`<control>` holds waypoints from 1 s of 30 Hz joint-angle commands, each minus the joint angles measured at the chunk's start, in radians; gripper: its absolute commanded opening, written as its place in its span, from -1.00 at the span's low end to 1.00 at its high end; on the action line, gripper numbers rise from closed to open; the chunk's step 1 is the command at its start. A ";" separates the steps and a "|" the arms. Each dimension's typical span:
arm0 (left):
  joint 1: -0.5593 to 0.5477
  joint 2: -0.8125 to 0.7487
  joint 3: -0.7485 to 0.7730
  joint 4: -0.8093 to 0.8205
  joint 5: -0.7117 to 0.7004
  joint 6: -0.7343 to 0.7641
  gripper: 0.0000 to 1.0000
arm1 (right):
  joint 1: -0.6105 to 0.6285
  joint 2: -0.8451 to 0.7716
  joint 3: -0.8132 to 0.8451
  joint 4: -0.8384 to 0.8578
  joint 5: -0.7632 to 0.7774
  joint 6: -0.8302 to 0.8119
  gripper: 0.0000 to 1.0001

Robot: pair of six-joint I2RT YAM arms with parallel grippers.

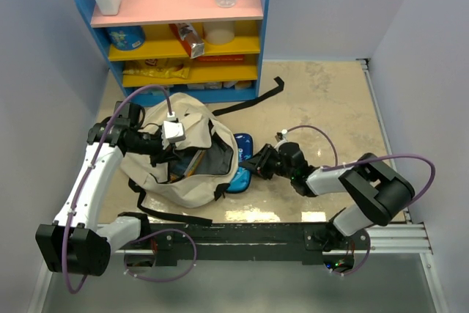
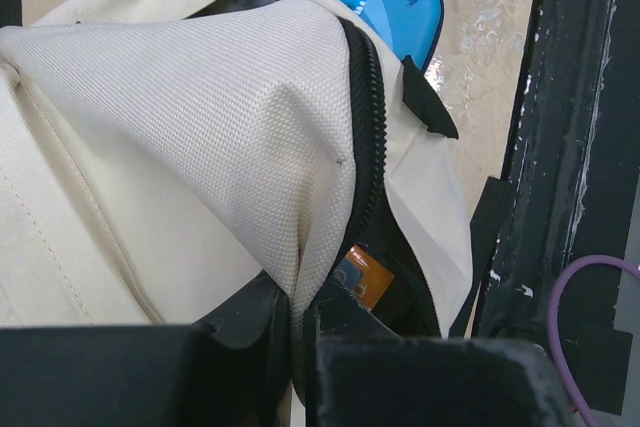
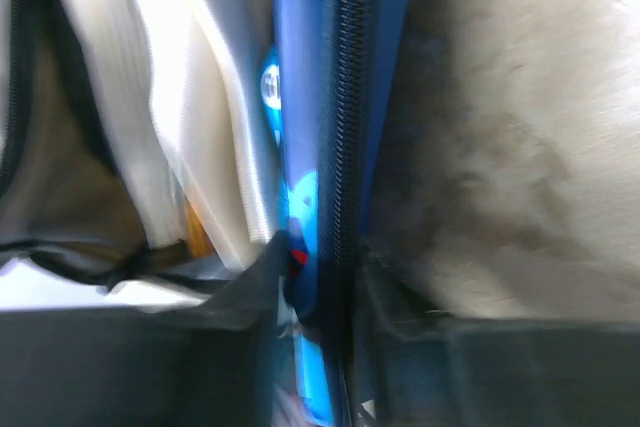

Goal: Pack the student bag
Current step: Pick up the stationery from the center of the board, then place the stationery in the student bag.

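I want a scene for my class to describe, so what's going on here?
Two robot arms are packing a bag. The left gripper is shut on the fabric of the beige bag beside its unzipped opening, and the mouth gapes open. The right gripper has the blue case between its fingers, right beside the bag on the table. The case is not yet in the bag.

Your left arm (image 1: pixel 89 177) has white links and black joints; your right arm (image 1: pixel 370 190) has the same. Purple cables (image 1: pixel 399 156) loop along both. Your left gripper (image 2: pixel 295 332) and right gripper (image 3: pixel 320 292) are black.
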 commanded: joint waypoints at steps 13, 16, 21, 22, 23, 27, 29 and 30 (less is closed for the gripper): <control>-0.019 0.011 0.017 0.071 0.062 -0.035 -0.92 | 0.003 -0.660 0.156 -0.652 0.205 -0.197 -1.00; -0.021 0.008 0.022 0.074 0.059 -0.041 -0.92 | 0.003 -0.635 0.161 -0.638 0.090 -0.198 -1.00; -0.019 -0.009 0.031 0.091 0.061 -0.062 -0.91 | 0.067 -0.487 0.116 -0.444 -0.134 -0.081 -1.00; -0.021 -0.010 0.034 0.092 0.064 -0.064 -0.91 | 0.092 -0.473 0.122 -0.434 -0.138 -0.073 -1.00; -0.021 -0.015 0.036 0.092 0.065 -0.065 -0.91 | 0.113 -0.438 0.133 -0.431 -0.142 -0.075 -1.00; -0.025 -0.016 0.040 0.088 0.062 -0.069 -0.91 | 0.167 -0.356 0.191 -0.353 -0.217 -0.066 -1.00; -0.028 -0.012 0.045 0.080 0.062 -0.069 -0.91 | 0.167 -0.316 0.229 -0.334 -0.257 -0.060 -1.00; -0.028 -0.012 0.048 0.078 0.061 -0.070 -0.91 | 0.169 -0.304 0.239 -0.301 -0.269 -0.052 -1.00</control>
